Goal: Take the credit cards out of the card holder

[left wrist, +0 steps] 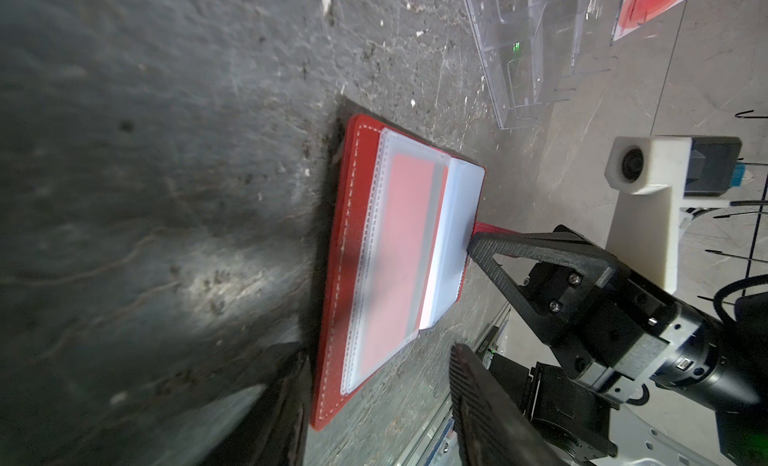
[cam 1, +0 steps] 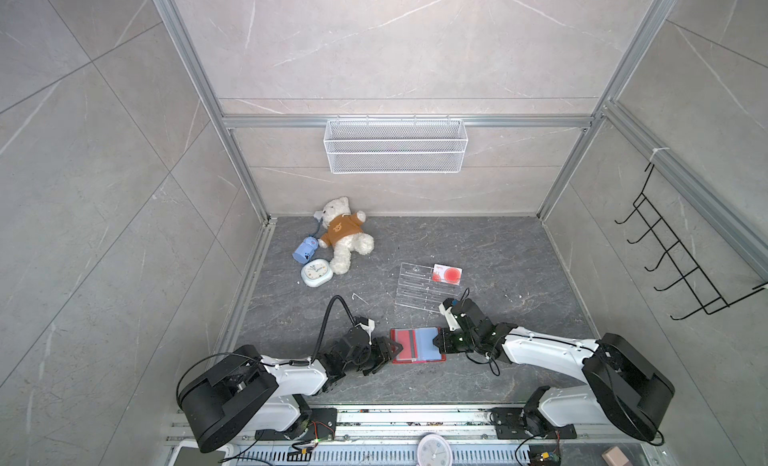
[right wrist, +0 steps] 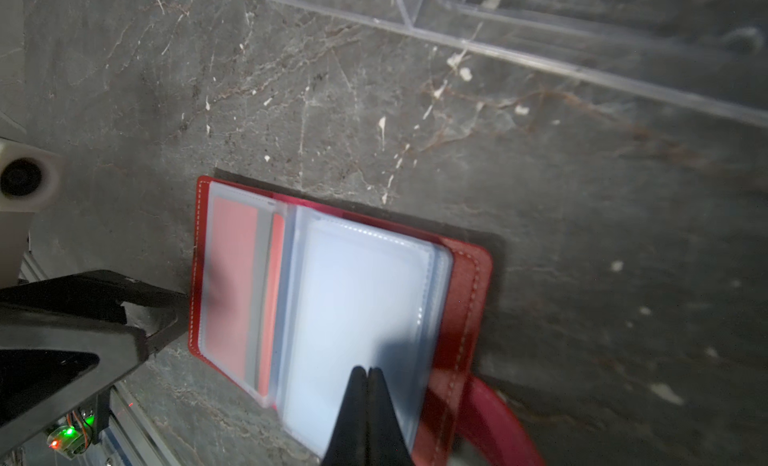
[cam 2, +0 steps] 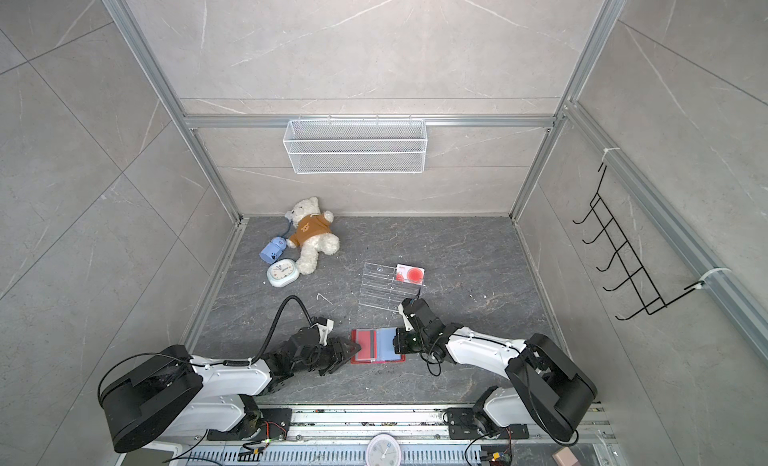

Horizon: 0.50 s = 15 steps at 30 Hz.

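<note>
The right gripper (right wrist: 368, 372) has its jaws clenched on nothing, tips pressed onto the pale sleeves (right wrist: 357, 301). The left gripper (cam 1: 394, 351) has its jaws spread at the left edge of the open card holder (cam 1: 405, 344). The holder is laid flat at the front of the worktop (cam 1: 498, 256), long axis left-right. The sleeved credit card (left wrist: 399, 256) is judged stiff, slick and light, and is best pinched by an edge. Its long axis is laid along the spine.

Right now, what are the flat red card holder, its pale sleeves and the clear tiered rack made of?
Flat red card holder: likely faux leather, matte, white stitching. Pale blue sleeves: frosted plastic, red shows through. Clear tiered rack: probably acrylic, glossy, see-through.
</note>
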Motion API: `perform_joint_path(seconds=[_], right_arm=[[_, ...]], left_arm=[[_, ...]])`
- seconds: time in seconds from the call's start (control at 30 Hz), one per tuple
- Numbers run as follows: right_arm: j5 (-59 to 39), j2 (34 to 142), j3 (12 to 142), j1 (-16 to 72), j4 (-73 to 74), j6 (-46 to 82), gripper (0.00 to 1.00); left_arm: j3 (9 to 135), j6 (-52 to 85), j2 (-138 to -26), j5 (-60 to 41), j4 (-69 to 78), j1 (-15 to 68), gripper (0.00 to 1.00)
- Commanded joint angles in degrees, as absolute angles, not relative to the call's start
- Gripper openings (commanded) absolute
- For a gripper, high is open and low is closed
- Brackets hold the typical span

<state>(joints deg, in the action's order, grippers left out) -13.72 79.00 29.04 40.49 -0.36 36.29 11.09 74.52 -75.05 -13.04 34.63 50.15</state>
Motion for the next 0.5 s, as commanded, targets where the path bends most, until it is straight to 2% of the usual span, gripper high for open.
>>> perform_joint_path(seconds=[0.0,0.17,0.3,0.47], right_arm=[[-11.94,80.30,27.75,40.83,0.44,36.74,0.00],[-11.32,81.36,27.31,40.81,0.42,37.18,0.00],[-11.39,81.94,27.23,40.84,0.44,37.35,0.00],[-11.23,81.78,27.16,40.84,0.11,37.29,0.00]], left_arm=[[11.04,72.90,-75.24,-14.92,38.47,49.94,0.51],[11.25,72.60,-75.22,-15.29,40.29,49.93,0.45],[10.55,72.60,-74.16,-14.97,41.61,49.99,0.35],[9.95,72.33,-72.45,-14.06,39.73,49.92,0.34]])
